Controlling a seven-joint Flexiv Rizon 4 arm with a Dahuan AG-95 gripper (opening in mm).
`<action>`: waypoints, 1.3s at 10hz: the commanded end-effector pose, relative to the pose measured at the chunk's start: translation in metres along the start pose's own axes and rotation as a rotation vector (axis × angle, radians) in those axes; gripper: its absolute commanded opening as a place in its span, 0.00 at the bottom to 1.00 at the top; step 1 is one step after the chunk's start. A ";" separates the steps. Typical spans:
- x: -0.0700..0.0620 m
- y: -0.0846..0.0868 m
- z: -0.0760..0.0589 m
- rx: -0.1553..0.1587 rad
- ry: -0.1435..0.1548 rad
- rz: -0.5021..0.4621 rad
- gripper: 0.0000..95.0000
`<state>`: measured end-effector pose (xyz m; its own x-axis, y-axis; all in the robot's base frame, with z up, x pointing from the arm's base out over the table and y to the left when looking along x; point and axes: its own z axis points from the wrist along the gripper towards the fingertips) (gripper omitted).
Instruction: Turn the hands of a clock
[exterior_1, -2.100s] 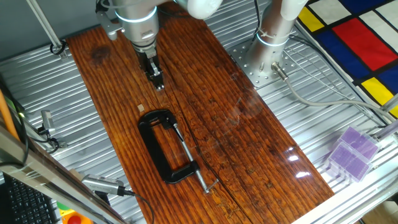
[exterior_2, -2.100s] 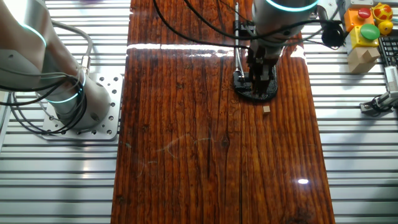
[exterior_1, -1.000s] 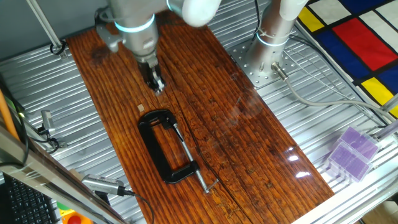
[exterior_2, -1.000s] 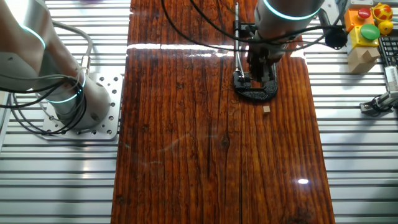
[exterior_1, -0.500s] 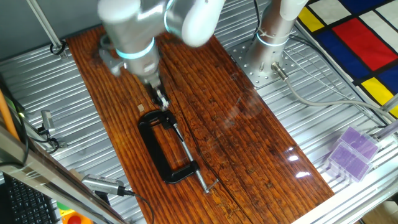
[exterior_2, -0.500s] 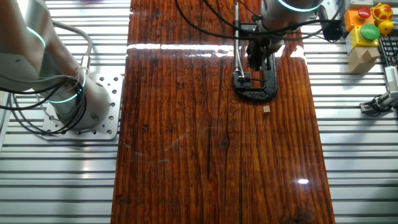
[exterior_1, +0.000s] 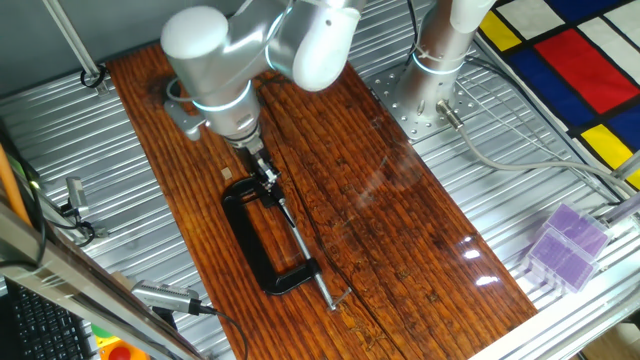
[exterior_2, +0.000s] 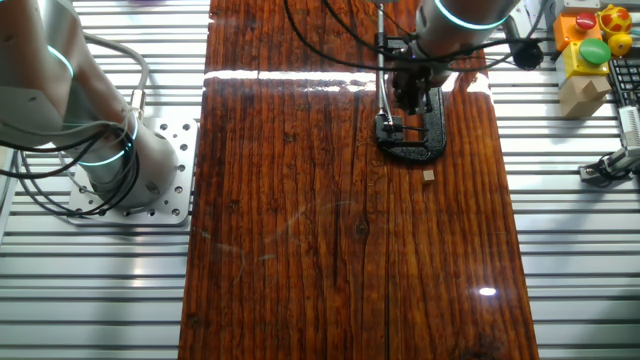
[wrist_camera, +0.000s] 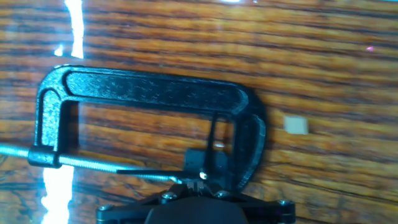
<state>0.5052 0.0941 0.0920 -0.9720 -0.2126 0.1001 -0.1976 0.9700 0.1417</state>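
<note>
A black C-clamp (exterior_1: 243, 240) lies flat on the wooden table; it also shows in the other fixed view (exterior_2: 410, 153) and in the hand view (wrist_camera: 149, 90). My gripper (exterior_1: 265, 178) points down at the clamp's closed jaw end, with its fingers together. It is also in the other fixed view (exterior_2: 408, 100) and low in the hand view (wrist_camera: 203, 176). A small dark piece (wrist_camera: 198, 157) sits in the clamp's jaw just ahead of my fingertips. I can make out two thin clock hands on it. I cannot tell whether the fingers touch it.
A small tan cube (exterior_1: 228, 172) lies beside the clamp's end and shows in the hand view (wrist_camera: 296, 126). The clamp's screw (exterior_1: 300, 245) runs toward the near table edge. A purple box (exterior_1: 565, 245) and the arm's base (exterior_1: 430, 90) stand on the metal bench.
My gripper has moved from the far part of the table toward me and down to the clamp's jaw end. The clamp and the tan cube have not moved.
</note>
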 end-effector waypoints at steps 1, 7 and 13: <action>0.002 -0.001 -0.001 0.005 0.000 0.008 0.00; 0.002 -0.001 -0.003 -0.020 0.058 -0.072 0.00; 0.002 -0.001 -0.003 -0.016 0.076 -0.023 0.00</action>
<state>0.5039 0.0922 0.0954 -0.9398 -0.2889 0.1825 -0.2594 0.9508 0.1694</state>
